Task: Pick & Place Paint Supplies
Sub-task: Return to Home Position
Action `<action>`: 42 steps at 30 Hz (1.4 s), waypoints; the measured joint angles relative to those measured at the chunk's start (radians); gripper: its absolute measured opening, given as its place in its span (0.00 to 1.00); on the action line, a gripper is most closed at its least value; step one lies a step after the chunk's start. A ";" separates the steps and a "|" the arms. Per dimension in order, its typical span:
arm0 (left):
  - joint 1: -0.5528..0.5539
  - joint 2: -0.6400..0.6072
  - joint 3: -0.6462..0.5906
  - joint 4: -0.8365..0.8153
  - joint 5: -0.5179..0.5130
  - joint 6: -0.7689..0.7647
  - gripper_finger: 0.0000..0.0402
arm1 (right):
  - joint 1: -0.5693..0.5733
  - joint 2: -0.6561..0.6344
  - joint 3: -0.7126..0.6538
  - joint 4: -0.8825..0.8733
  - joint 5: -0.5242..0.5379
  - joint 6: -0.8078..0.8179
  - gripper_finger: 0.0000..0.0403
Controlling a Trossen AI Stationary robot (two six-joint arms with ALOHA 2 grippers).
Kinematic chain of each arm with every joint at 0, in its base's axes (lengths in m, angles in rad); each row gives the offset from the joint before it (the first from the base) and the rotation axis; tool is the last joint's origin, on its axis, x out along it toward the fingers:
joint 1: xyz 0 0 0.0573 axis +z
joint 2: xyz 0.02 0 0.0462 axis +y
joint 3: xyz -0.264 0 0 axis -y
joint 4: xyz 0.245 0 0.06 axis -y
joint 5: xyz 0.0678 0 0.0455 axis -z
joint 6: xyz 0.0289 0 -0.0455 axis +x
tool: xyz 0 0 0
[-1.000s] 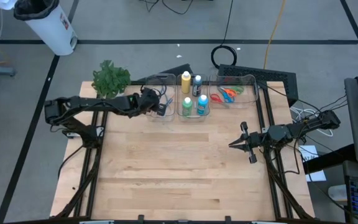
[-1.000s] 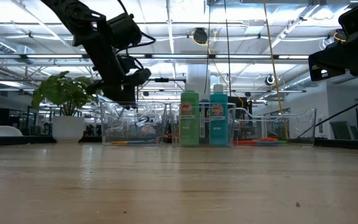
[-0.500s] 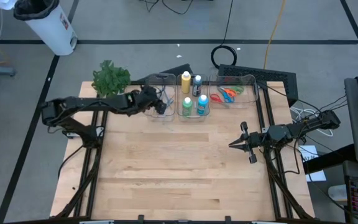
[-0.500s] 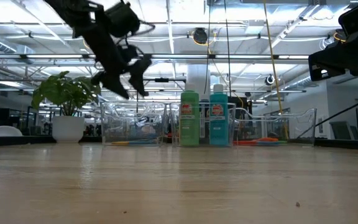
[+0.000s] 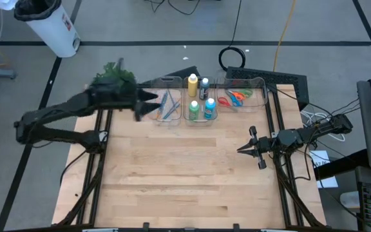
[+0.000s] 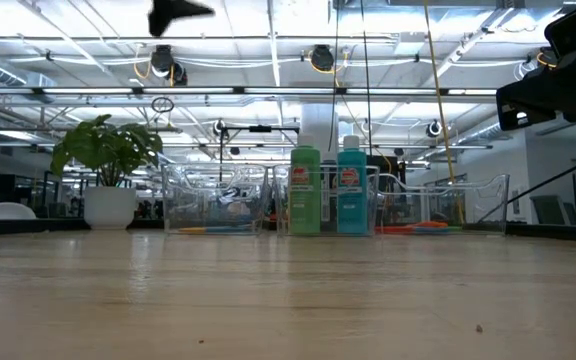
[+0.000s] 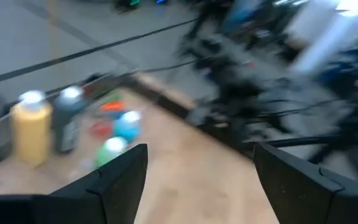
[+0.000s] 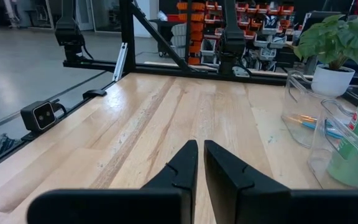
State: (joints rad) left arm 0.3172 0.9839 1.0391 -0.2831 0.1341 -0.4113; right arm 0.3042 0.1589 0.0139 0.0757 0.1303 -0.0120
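Thin blue paintbrushes (image 5: 167,105) lie in the left clear bin (image 5: 164,120). Four paint bottles stand in the middle bin: yellow (image 5: 192,85), dark (image 5: 204,87), green (image 5: 194,109) and blue (image 5: 209,108). Orange and green scissors (image 5: 236,96) lie in the right bin. My left gripper (image 5: 148,104) hangs open high above the table, just left of the brush bin, with nothing between its fingers (image 7: 123,180). My right gripper (image 5: 243,148) is shut and empty over the table's right part.
A leafy green plant (image 5: 113,78) in a white pot (image 6: 108,205) stands at the far left corner, beside my left arm. The three bins line the far edge. The near wooden table top (image 5: 185,180) lies bare. A white bin (image 5: 47,22) stands on the floor beyond.
My left gripper has opened over the brush bin, then risen high and drawn back toward the table's left edge, out of the bin. My right gripper has kept still.
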 joint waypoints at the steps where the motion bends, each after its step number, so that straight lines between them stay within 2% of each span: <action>1: 0.000 -0.036 0.000 -0.002 0.034 0.000 0.73 | 0.000 0.000 0.000 0.000 0.000 0.000 0.04; 8: 0.000 -0.279 0.000 -0.026 0.156 0.017 0.73 | 0.000 0.000 0.000 0.001 0.000 0.000 0.04; 13: 0.000 -0.411 0.000 -0.182 0.213 0.135 0.73 | 0.000 0.000 0.000 0.001 0.000 0.000 0.04; 16: 0.000 -0.484 -0.027 -0.281 0.174 0.169 0.73 | 0.000 0.000 0.000 0.001 0.000 0.000 0.04; 19: 0.000 -0.561 -0.108 -0.288 0.083 0.155 0.73 | 0.000 0.000 0.000 0.001 0.000 0.000 0.04; 23: 0.000 -0.665 -0.278 -0.173 0.026 0.143 0.73 | 0.000 0.000 0.000 0.001 0.000 0.000 0.04; 25: 0.000 -0.714 -0.383 -0.056 0.029 0.144 0.73 | 0.000 0.000 0.000 0.001 0.000 0.000 0.04; 30: 0.000 -0.782 -0.657 0.253 0.095 0.125 0.73 | 0.000 0.000 0.000 0.001 0.000 0.000 0.04; 35: -0.004 -0.794 -0.871 0.539 0.173 0.115 0.73 | 0.000 0.000 0.000 0.001 -0.001 0.001 0.04; 40: -0.039 -0.795 -1.024 0.747 0.197 0.144 0.73 | 0.000 0.000 0.000 0.001 -0.001 0.005 0.04; 42: -0.059 -0.795 -1.023 0.694 0.194 0.169 0.73 | 0.000 0.000 0.000 0.002 0.000 0.002 0.04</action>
State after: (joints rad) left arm 0.2585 0.1890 0.0165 0.4109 0.3279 -0.2427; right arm 0.3042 0.1589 0.0143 0.0772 0.1299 -0.0101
